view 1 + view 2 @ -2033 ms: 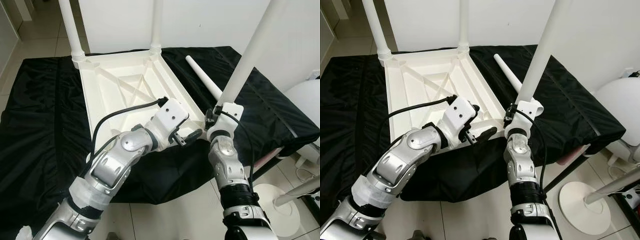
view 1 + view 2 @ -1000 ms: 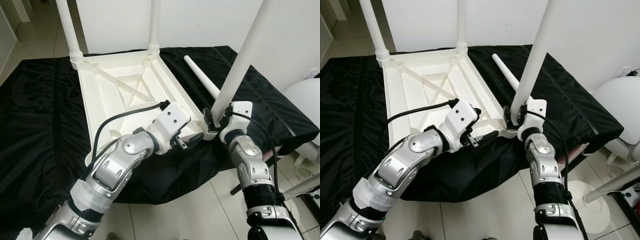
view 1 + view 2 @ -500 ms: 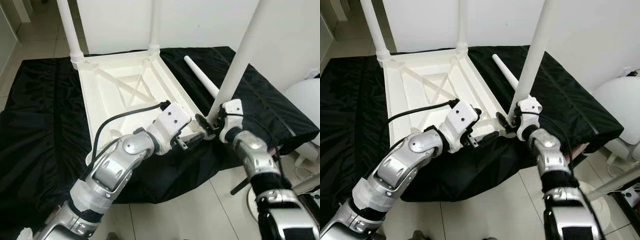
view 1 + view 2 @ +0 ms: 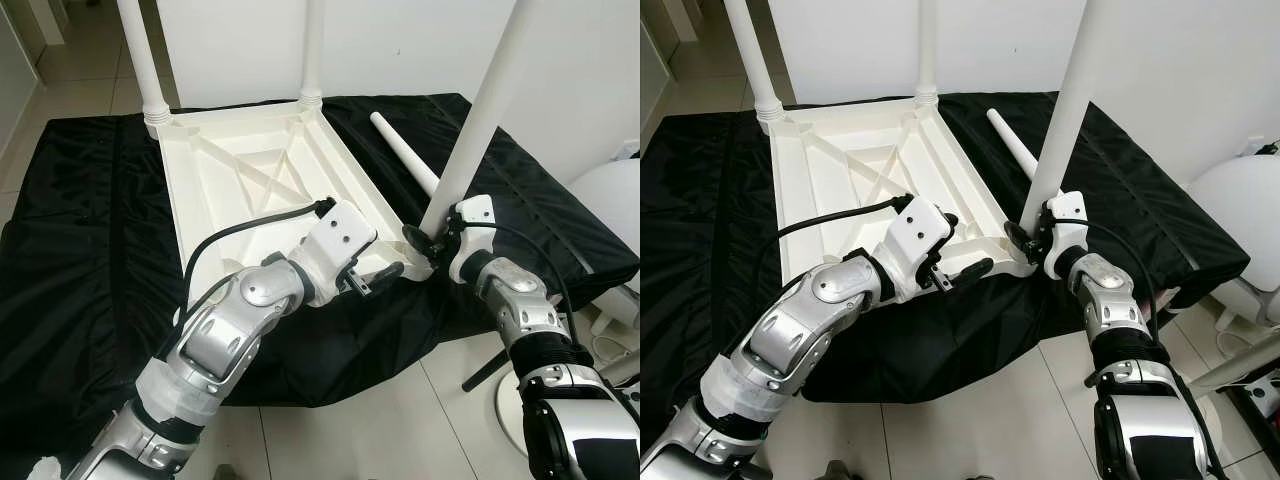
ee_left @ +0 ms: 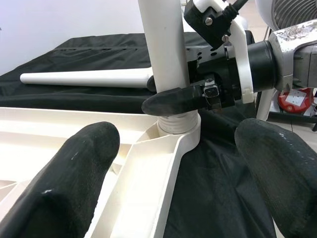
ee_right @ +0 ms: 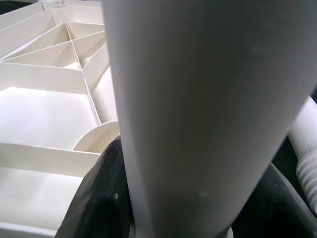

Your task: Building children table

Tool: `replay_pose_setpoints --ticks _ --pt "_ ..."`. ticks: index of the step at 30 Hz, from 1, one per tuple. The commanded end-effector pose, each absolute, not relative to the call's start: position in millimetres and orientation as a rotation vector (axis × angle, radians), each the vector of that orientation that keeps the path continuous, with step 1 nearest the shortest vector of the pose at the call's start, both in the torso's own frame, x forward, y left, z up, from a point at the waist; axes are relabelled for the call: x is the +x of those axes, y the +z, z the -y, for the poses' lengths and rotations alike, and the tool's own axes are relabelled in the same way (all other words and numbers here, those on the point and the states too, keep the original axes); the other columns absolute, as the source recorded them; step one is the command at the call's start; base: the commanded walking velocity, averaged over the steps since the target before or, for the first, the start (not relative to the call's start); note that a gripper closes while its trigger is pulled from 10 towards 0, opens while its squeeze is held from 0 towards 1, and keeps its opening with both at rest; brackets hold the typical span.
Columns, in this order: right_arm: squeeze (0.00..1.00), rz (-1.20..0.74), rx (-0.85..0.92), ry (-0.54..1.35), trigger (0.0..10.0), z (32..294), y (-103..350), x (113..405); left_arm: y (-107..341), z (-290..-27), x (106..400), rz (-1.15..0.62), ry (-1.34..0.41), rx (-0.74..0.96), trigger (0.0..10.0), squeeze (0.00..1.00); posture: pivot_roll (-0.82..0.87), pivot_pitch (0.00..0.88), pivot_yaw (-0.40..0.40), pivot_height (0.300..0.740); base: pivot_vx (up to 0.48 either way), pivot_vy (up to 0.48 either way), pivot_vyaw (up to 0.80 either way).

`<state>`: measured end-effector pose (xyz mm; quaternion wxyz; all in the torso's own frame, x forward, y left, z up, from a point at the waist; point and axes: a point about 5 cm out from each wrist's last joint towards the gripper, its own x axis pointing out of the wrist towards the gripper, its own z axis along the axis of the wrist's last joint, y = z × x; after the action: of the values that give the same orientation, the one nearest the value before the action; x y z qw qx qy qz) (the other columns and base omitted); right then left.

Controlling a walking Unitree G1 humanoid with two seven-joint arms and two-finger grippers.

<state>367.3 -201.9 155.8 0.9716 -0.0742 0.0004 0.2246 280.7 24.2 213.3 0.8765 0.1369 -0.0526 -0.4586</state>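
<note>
Tabletop (image 4: 240,175): white plastic, upside down on a black-covered counter (image 4: 80,230); ribbed underside up, 2 legs standing at the far corners.
Leg (image 4: 478,115): long white tube, upright in the near right corner socket (image 5: 176,130).
Spare leg (image 4: 408,160): lies loose on the cloth just beside the tabletop.
Right hand (image 4: 1032,238): fingers closed around the leg's base, just above the socket.
Left hand (image 4: 375,278): fingers spread apart, holding nothing, at the tabletop's near edge beside the socket.
Handling: probably light, stiff and smooth, so slippery; the tall leg levers easily.
Grip: low on the leg, near the socket; brace the tabletop's rim.
</note>
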Motion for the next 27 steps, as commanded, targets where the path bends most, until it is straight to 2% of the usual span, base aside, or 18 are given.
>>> replay_pose_setpoints --ticks 1,17,19,22,24,27 --pt "0.0 -0.068 -0.152 0.434 10.0 204.3 137.3 363.0 214.3 -22.9 280.1 0.1 -1.0 0.301 10.0 0.0 0.03 0.07 -0.017 0.74 0.0 0.0 0.0" --pt "0.0 -0.049 0.007 0.144 10.0 192.4 134.5 365.0 214.1 -22.4 280.8 0.099 -1.008 0.304 10.0 0.0 0.02 0.064 -0.007 0.74 0.0 0.0 0.0" --pt "0.0 -0.03 0.094 -0.031 10.0 179.3 134.8 362.8 213.5 -22.0 280.5 0.099 -1.011 0.305 10.0 0.0 0.02 0.057 -0.01 0.74 0.0 0.0 0.0" --pt "0.0 -0.03 0.094 -0.031 10.0 179.3 134.8 362.8 213.5 -22.0 280.5 0.099 -1.011 0.305 10.0 0.0 0.02 0.057 -0.01 0.74 0.0 0.0 0.0" --pt "0.0 -0.002 0.176 -0.216 10.0 162.8 136.7 356.6 212.8 -21.9 280.3 0.098 -1.014 0.306 10.0 0.0 0.02 0.05 -0.011 0.74 0.0 0.0 0.0" --pt "0.0 0.002 0.224 -0.284 10.0 155.4 136.8 353.6 212.4 -22.0 280.3 0.097 -1.014 0.306 10.0 0.0 0.02 0.044 -0.01 0.74 0.0 0.0 0.0"
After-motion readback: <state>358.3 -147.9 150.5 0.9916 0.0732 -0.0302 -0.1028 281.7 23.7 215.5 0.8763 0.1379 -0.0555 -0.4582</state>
